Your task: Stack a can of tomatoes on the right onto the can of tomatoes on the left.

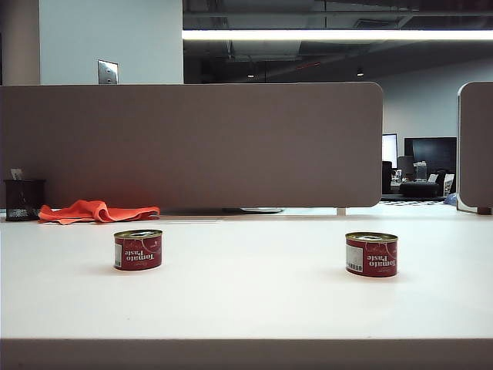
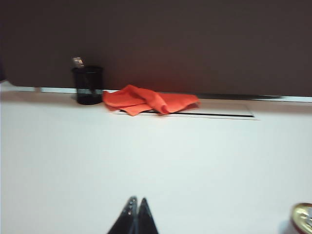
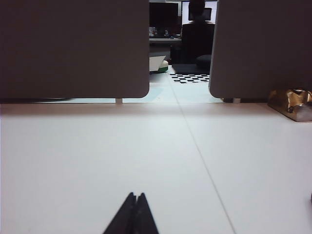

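The left gripper (image 2: 137, 201) has its jaws pressed together, holding nothing, well above the white counter (image 1: 246, 301); the right gripper (image 3: 136, 196) likewise. The left can of tomatoes (image 1: 138, 249) and right can of tomatoes (image 1: 371, 253) stand upright, well apart. Behind lie an orange cloth (image 2: 148, 101) and what seems a mesh pen cup (image 2: 88, 85).

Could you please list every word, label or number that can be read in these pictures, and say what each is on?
"Tomato Paste": white lettering on the left can.
"Tomato Paste": the same on the right can.
Barcode panels on both cans: too small to read.
Cloth, pen cup, wall plate: no text seen.
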`<act>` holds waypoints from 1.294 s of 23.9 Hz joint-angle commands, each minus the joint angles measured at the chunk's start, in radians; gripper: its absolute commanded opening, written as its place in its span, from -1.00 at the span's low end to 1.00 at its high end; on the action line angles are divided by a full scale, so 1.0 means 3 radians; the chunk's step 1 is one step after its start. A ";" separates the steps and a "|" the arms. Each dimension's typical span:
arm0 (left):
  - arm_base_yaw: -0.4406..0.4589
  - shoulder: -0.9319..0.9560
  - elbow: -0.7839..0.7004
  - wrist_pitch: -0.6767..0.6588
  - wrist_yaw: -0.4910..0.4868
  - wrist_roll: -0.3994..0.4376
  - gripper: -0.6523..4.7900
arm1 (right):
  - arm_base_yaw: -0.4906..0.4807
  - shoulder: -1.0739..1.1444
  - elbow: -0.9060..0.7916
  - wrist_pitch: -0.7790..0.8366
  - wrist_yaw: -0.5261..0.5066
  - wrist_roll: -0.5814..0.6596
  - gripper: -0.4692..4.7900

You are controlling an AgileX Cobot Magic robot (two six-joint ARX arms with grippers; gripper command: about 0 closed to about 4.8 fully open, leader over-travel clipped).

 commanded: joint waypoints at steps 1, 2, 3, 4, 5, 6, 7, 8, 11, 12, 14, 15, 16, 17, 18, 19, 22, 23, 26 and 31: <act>-0.0004 0.0000 0.0011 0.0043 0.0259 -0.0010 -0.78 | 0.0001 -0.0008 -0.0018 0.0057 -0.0071 0.0014 -0.84; -0.0004 0.0000 0.0011 0.0045 0.0281 -0.0010 -0.78 | 0.0001 -0.0008 -0.0018 0.0058 -0.0071 0.0014 -0.84; -0.0004 0.0000 0.0011 0.0043 0.0289 -0.0010 -0.78 | 0.0000 -0.0008 -0.0018 0.0058 -0.0071 0.0013 -0.84; -0.0004 0.0000 0.0011 0.0041 0.0287 -0.0009 -0.78 | 0.0000 -0.0008 -0.0018 0.0057 -0.0070 0.0014 -0.84; -0.0004 0.0000 0.0011 0.0041 0.0287 -0.0009 -0.78 | 0.0000 -0.0008 -0.0018 0.0058 -0.0070 0.0014 -0.84; -0.0004 0.0000 0.0011 0.0043 0.0287 -0.0009 -0.78 | 0.0000 -0.0008 -0.0018 0.0057 -0.0070 0.0013 -0.84; -0.0001 0.0000 0.0011 0.0046 0.0287 -0.0010 -0.78 | 0.0000 -0.0008 -0.0018 0.0058 -0.0070 0.0014 -0.84; -0.0001 0.0000 0.0011 0.0046 0.0286 -0.0010 -0.78 | 0.0000 -0.0008 -0.0018 0.0057 -0.0070 0.0013 -0.84; -0.0001 0.0000 0.0025 0.0025 0.0314 -0.0020 -0.78 | 0.0001 -0.0008 -0.0018 0.0074 -0.0072 0.0018 -0.84; -0.0004 0.0000 0.0065 -0.0017 0.0312 -0.0092 -0.78 | 0.0000 -0.0008 -0.0018 0.0141 -0.0065 0.0042 -0.84; -0.0003 0.0000 0.0159 -0.0120 0.0299 -0.0277 -0.78 | 0.0000 -0.0008 -0.0009 0.0310 -0.0022 0.0121 -0.84; -0.0001 0.0000 0.0219 -0.0163 0.0303 -0.0346 -0.78 | 0.0000 -0.0008 -0.0001 0.0415 0.0024 0.0186 -0.84; -0.0001 0.0000 0.0301 -0.0207 0.0303 -0.0420 -0.78 | 0.0001 -0.0008 0.0015 0.0547 0.0074 0.0290 -0.84; -0.0003 0.0000 0.0371 -0.0221 0.0301 -0.0476 -0.78 | 0.0000 -0.0008 0.0046 0.0623 0.0113 0.0389 -0.84; -0.0004 0.0000 0.0453 -0.0239 0.0300 -0.0538 -0.78 | 0.0000 -0.0008 0.0106 0.0629 0.0167 0.0514 -0.84; -0.0004 0.0008 0.0662 -0.0351 0.0300 -0.0621 -0.78 | 0.0000 0.0003 0.0317 0.0421 0.0223 0.0781 -0.84; -0.0001 0.0141 0.0969 -0.0502 0.0315 -0.0587 -0.78 | 0.0004 0.0065 0.0739 -0.0084 0.0145 0.0824 -0.84; -0.0001 0.0221 0.1057 -0.0530 0.0333 -0.0551 -0.78 | 0.0003 0.0089 0.0858 -0.0181 0.0053 0.0820 -0.84; -0.0003 0.0553 0.1336 -0.0566 0.0540 -0.0341 -0.78 | 0.0001 0.0277 0.1195 -0.0275 -0.0117 0.0781 -0.84; -0.0003 0.1241 0.1839 -0.0631 0.0779 -0.0291 -0.78 | 0.0001 0.0819 0.1854 -0.0659 -0.0216 0.0697 -0.84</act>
